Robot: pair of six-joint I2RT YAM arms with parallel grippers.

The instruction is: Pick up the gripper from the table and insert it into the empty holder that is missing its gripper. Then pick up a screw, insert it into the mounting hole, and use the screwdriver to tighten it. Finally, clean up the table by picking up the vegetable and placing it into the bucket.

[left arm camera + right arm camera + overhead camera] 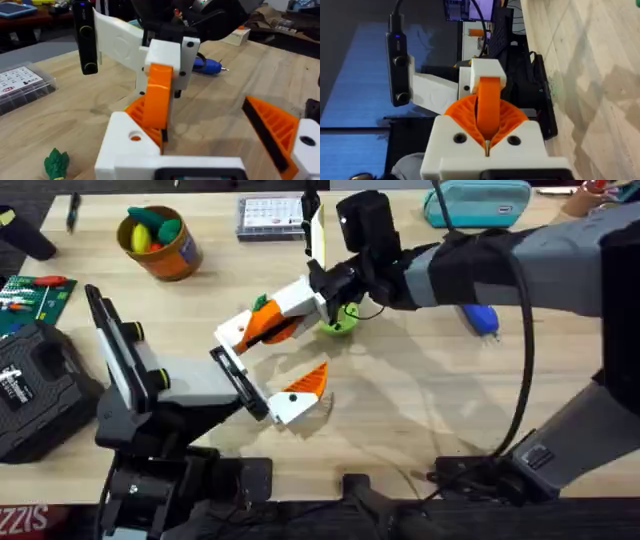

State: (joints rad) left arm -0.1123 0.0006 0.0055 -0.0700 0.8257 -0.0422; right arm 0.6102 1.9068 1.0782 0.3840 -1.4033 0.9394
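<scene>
Above wooden table (420, 410), right gripper (262, 328) jaws are shut next to the left gripper (488, 111).

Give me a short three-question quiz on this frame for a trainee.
1. True or false: the small round orange-brown bucket is empty.
2. The right gripper is shut on: A nothing; B a blue screwdriver; C a screw.
3. Where does the green leafy toy vegetable lie?
Key: 1 false, it holds toy vegetables. 2 A. 3 On the wooden table, outside the bucket.
</scene>
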